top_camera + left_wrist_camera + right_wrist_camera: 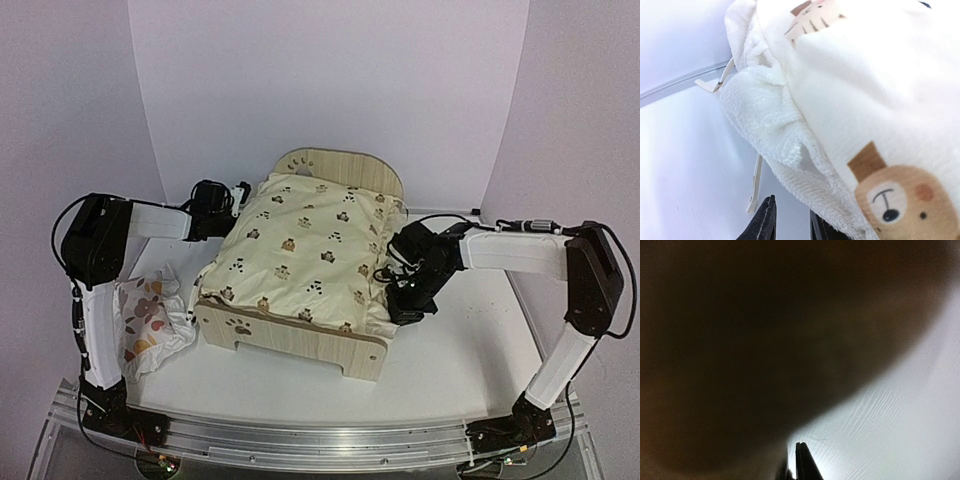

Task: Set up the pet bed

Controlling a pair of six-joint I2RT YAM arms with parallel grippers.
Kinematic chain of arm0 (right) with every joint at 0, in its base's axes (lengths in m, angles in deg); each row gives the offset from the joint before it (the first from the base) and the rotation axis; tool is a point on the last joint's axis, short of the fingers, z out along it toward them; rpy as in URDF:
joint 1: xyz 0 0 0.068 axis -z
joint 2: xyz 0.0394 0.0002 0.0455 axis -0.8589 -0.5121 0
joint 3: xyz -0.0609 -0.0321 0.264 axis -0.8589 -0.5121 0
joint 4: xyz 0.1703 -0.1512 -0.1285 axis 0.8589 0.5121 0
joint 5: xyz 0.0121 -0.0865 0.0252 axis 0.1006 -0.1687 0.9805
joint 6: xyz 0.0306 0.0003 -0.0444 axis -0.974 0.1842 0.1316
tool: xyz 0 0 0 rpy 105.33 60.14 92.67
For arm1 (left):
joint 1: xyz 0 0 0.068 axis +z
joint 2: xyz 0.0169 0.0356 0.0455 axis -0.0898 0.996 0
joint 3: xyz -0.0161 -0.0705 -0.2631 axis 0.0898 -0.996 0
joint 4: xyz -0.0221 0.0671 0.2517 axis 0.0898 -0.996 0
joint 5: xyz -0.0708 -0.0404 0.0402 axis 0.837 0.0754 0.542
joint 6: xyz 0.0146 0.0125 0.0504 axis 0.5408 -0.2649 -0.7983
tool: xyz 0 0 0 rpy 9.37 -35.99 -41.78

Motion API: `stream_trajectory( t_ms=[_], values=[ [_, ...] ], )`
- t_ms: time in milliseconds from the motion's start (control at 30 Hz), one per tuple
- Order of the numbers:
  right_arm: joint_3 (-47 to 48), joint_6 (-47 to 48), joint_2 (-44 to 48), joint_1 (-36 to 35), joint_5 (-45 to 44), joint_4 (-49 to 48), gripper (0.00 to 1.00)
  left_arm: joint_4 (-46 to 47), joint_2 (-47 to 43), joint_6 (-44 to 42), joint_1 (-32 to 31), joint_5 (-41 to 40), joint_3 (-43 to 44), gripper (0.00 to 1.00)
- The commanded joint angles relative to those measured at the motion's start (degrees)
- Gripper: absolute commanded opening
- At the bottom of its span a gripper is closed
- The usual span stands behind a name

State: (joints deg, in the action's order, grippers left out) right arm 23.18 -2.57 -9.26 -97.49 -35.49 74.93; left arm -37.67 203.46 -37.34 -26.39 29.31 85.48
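The pet bed (290,342), a light-wood frame with paw-print cutouts, stands mid-table. A cream animal-print cushion (300,250) covers its base. My left gripper (236,192) sits at the bed's back left corner. In the left wrist view the left gripper (792,226) is slightly open with bare table in the gap. The cushion's white ruffle (780,130) overhangs its right finger, and a tie (755,185) hangs loose beside it. My right gripper (403,308) is low beside the bed's right side. In the right wrist view its fingers (802,462) are pressed together under a dark blurred mass.
A small white pillow with orange-brown prints (150,315) lies crumpled on the table left of the bed, beside the left arm. White walls close in the back and sides. The right wrist view shows pale table (890,430) to the right of the fingers.
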Motion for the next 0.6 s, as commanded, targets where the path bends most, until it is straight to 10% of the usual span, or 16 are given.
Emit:
stream_trajectory(
  t_ms=[0, 567],
  values=[
    [-2.06, 1.92, 1.94, -10.44, 0.68, -16.02, 0.08, 0.29, 4.96, -1.05, -4.88, 16.93, 6.16, 0.24],
    [5.79, 4.41, -10.83, -20.89, -8.88, -29.95, 0.07, -7.23, 23.89, -2.67, -5.27, 28.65, 33.12, 0.27]
  ],
)
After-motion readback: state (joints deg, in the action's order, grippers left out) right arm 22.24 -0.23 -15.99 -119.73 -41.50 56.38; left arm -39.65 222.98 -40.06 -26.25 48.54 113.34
